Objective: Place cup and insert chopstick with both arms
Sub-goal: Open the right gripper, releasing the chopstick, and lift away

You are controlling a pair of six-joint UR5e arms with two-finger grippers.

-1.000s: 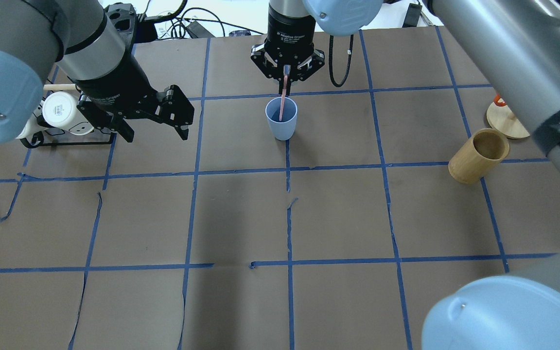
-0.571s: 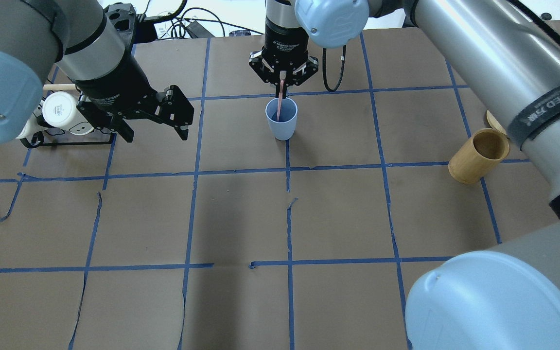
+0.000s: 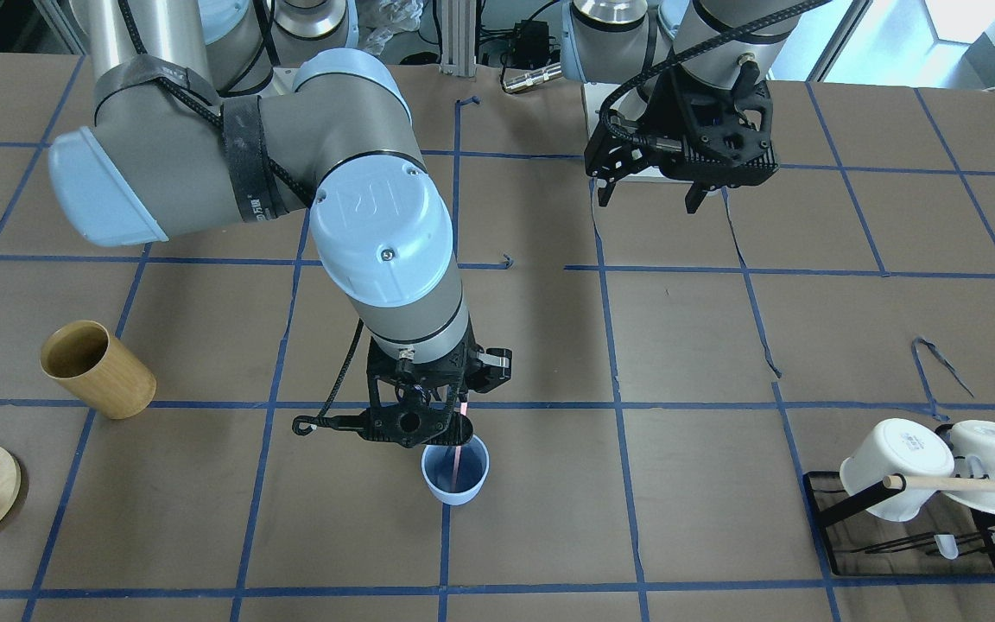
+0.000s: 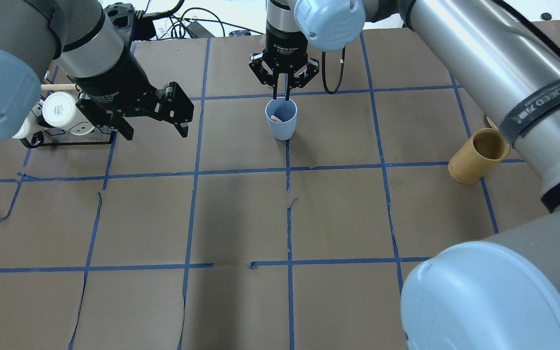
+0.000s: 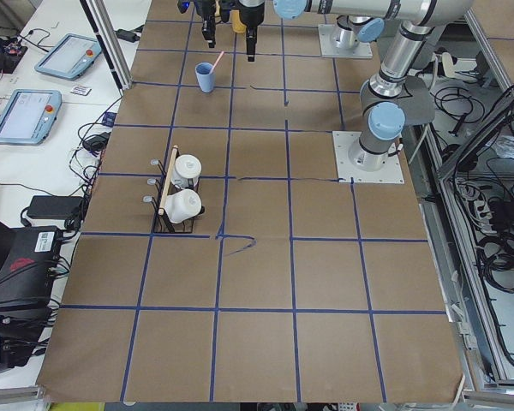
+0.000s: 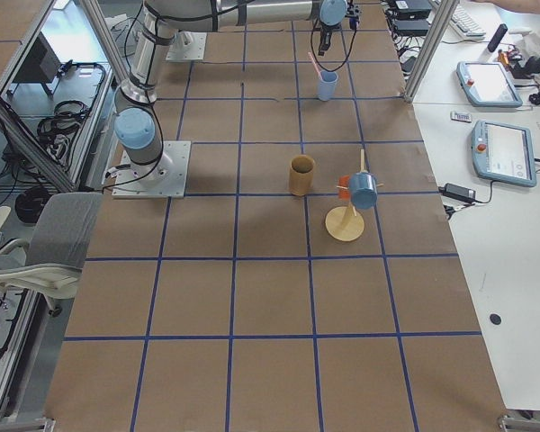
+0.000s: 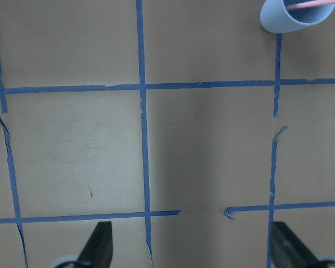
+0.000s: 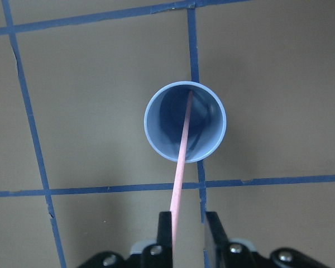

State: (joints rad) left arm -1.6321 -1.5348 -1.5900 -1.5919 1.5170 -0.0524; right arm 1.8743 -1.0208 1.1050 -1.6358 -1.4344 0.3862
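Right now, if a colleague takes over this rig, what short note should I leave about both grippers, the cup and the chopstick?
Left gripper: open, empty, above the table, off to the side of the cup.
Right gripper: open, directly over the cup.
Cup: upright on the table.
Chopstick: lower end inside the cup, leaning; its upper end reaches up between the right gripper's fingers and seems not clamped.
Done: cup placed, chopstick inserted.
Left: probably only to lift the right gripper clear without knocking the chopstick.
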